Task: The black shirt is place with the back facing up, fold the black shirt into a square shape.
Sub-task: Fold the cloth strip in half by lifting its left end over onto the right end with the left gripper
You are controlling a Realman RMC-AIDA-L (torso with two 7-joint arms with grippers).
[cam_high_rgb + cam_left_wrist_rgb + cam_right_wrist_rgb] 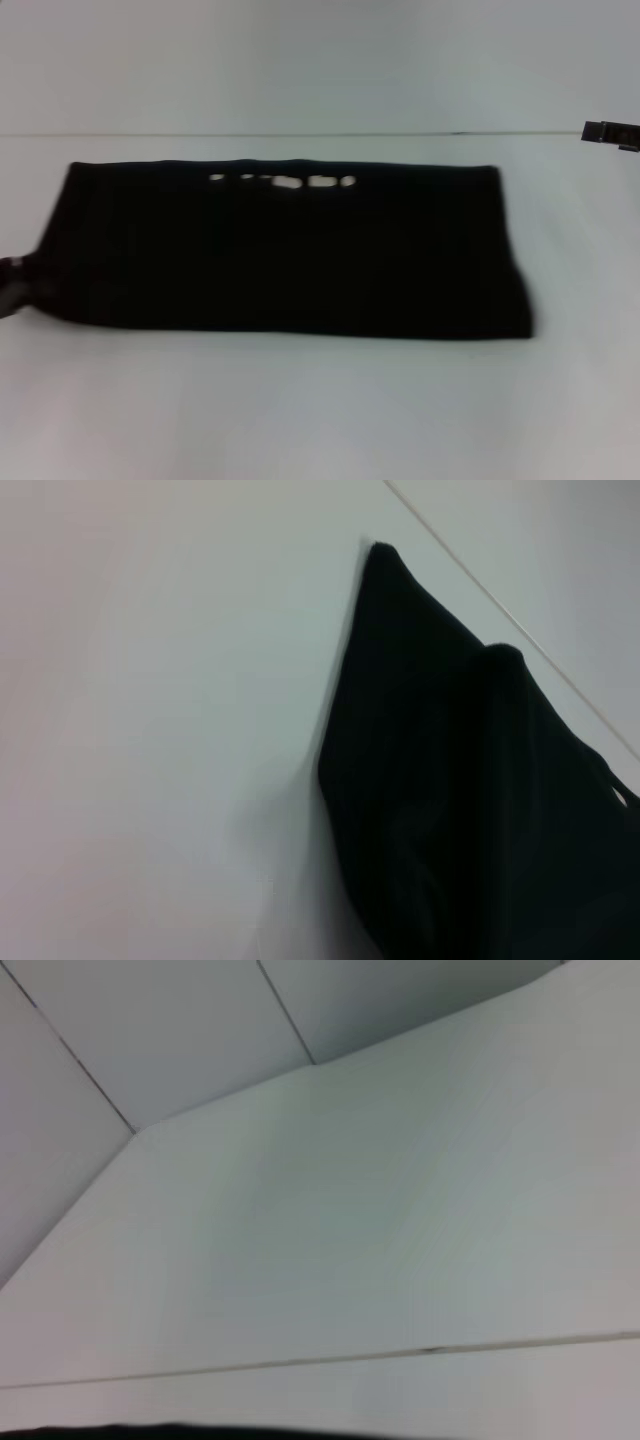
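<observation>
Nearest lay bare table (300, 420), then the shirt (290, 255), a long folded band at mid-table. Left gripper (10, 285) sat at its left end, claw unreadable; a pull there risked dragging the folds askew

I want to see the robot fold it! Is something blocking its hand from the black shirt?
Nothing visible is in the way. The left end effector sits right at the black shirt's left edge on the white table. The right end effector is far off to the right.
</observation>
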